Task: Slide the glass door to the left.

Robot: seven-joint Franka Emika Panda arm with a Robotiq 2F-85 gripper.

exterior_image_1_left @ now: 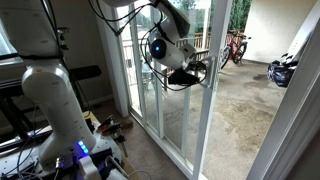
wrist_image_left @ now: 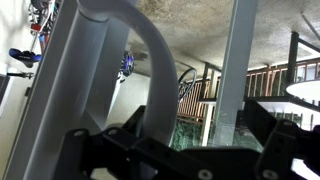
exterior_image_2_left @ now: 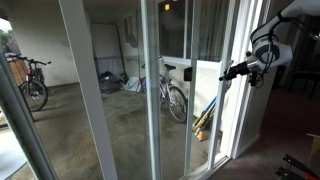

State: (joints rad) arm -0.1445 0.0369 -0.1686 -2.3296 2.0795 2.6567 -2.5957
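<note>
The glass door is a tall clear panel in a white frame, and it also shows in an exterior view from indoors. Its grey loop handle sits on the vertical edge. My gripper is at handle height against that edge, and in that view it shows beside the frame. In the wrist view the fingers stand apart. The handle runs down between them, close to the finger on the picture's left. The jaws are open, not clamped on it.
Beyond the door's edge lies an open concrete patio with bicycles. A fixed white-framed panel stands beside the door. The robot's white base and cables are indoors.
</note>
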